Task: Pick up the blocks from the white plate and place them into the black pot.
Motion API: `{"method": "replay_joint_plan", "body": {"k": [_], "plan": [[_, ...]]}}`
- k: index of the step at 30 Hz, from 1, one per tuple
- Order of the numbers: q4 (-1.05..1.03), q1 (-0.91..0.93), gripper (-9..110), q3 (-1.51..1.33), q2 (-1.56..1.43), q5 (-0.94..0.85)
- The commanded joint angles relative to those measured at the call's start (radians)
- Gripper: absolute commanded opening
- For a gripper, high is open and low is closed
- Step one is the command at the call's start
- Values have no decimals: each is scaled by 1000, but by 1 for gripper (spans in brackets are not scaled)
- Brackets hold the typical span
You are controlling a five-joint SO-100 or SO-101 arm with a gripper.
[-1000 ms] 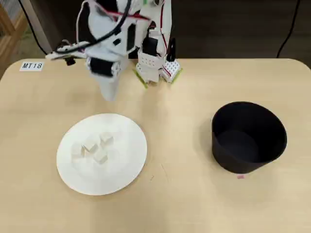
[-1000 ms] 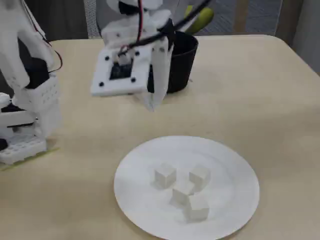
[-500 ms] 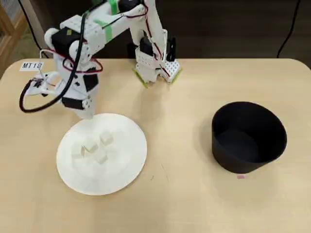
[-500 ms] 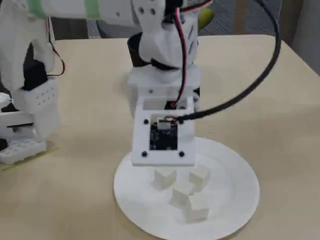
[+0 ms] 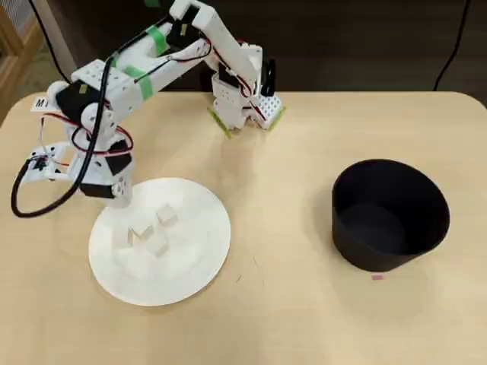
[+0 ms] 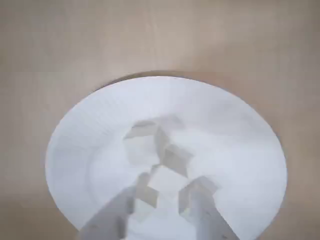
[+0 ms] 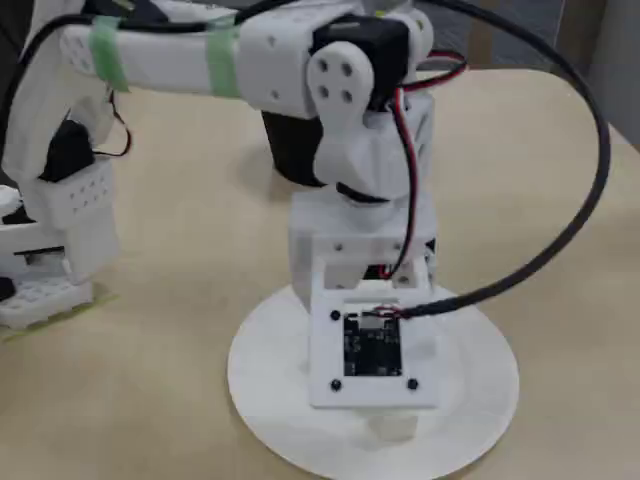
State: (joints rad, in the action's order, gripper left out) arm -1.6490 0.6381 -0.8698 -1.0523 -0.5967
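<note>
Pale wood table (image 5: 289, 319), smooth, rounded corners, dark background behind it. White plate (image 5: 204, 255) lies on the overhead view's left half: large, round, flat, shallow rim, matte white. Blocks (image 5: 156, 245) cluster near its middle: small off-white cubes, plain and unmarked, nearly the plate's colour, so edges read faintly. Wrist view shows about four (image 6: 167, 175), bunched and touching or nearly so, some tilted corner-up. Black pot (image 5: 389, 215) stands well apart on the right of the overhead view: matte black, round, tall slightly flaring walls, inside looks dark and bare.

White arm with green tape bands (image 5: 144, 57) reaches from its base (image 5: 245, 106) at the table's far edge to the plate's upper-left rim. Gripper (image 6: 162, 212) enters the wrist view from below, jaws spread apart, two pale fingers (image 6: 112, 217) straddling the nearest blocks, gripping nothing. Fixed view: wrist camera board (image 7: 370, 345) hides most of the cubes; plate (image 7: 270, 400) beneath.
</note>
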Motion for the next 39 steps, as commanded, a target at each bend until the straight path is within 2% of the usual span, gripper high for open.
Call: {"method": "replay_joint_plan", "body": {"k": [1,8,30,35,39], "plan": [[-6,12,30,58,8,-8],[-6,6,37,133,97,-6],[-6,-20,32,219,264,34],[-6,-20,24,258,295,55],[-6,-15,9,287,319,91]]}}
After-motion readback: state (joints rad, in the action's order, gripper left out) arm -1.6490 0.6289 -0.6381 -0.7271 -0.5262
